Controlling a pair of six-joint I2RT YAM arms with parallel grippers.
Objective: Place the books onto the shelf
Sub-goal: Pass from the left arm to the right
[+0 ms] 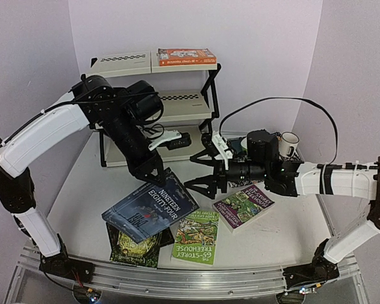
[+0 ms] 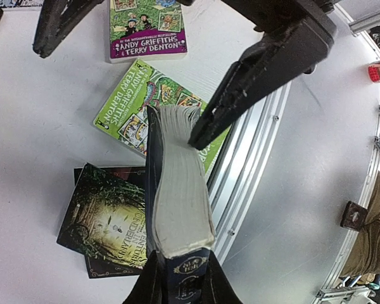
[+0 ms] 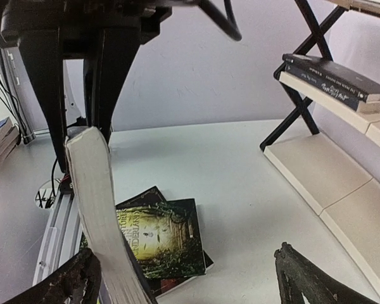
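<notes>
Left fingers [image 2: 212, 291] pinching book [image 1: 151, 212], right fingers [image 3: 304, 282] wide

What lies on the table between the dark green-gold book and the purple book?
The bright green book lies flat between the dark green-gold book and the purple book, clearest in the top external view.

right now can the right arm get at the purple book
Probably yes: the purple book lies flat and uncovered beside the open right gripper, and the blue book held by the left gripper hangs clear of it.
</notes>
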